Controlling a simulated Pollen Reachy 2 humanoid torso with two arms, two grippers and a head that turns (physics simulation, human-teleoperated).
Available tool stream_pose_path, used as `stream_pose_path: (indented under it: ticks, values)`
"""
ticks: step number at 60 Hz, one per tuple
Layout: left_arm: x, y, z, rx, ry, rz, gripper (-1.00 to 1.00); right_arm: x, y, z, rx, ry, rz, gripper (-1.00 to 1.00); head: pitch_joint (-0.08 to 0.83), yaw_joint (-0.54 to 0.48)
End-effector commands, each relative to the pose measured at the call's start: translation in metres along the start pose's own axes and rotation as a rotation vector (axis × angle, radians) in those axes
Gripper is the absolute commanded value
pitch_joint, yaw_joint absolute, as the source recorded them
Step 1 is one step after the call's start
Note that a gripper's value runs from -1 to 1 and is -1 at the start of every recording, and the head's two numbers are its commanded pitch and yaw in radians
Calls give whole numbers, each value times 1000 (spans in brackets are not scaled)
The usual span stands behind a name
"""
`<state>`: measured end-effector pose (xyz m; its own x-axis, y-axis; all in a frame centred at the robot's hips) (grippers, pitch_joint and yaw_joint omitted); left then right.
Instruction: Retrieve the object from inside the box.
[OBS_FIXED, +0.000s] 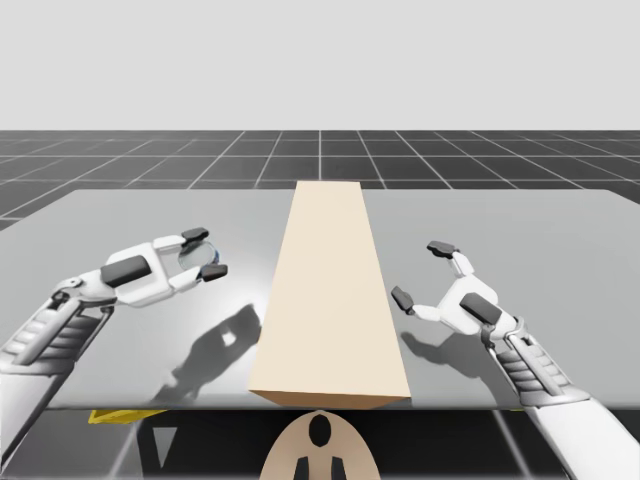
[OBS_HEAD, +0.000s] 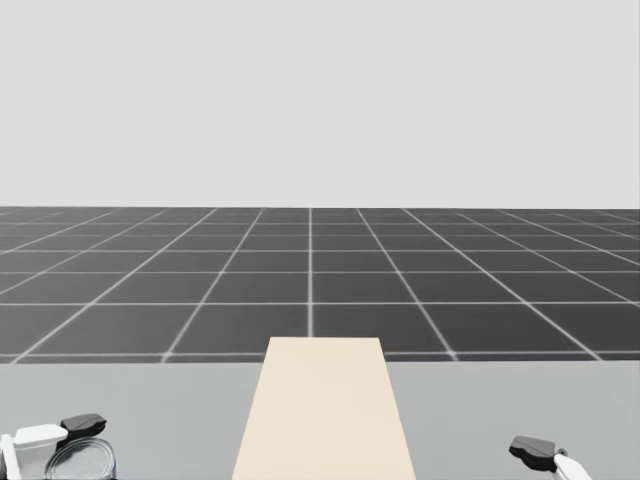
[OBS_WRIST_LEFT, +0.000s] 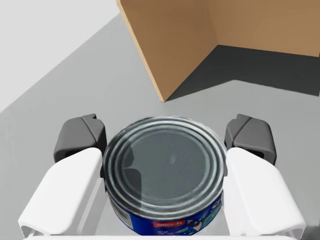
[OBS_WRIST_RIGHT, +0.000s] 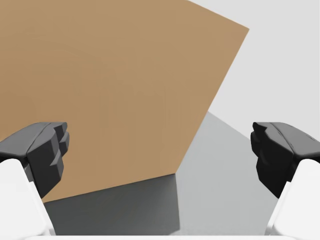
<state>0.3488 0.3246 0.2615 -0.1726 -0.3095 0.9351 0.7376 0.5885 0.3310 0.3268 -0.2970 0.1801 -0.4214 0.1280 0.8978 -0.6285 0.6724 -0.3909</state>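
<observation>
Left wrist view, hand clasping blue can

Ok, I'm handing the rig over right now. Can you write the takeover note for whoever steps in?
Left pincer: shut on the blue-labelled can, both fingers against its sides, out in the open to the left of the tan box.
Right pincer: open, nothing in it, over the table to the right of the box.
Done: the can is outside the box and in hand.
Left: probably only to carry the can clear or set it down. Hold the grip until then.
</observation>
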Motion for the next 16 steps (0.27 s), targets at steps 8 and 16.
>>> stream_pose_path:
  ticks: [8, 16]
  values:
    - [91, 20, 17, 83, -93, -178, 1000, -3, 2, 2, 13, 11, 40, -1000, 46, -22]
    - [128, 20, 20, 139, -155, -242, 1000, -6, 4, 2, 9, 37, 72, -1000, 47, -20]
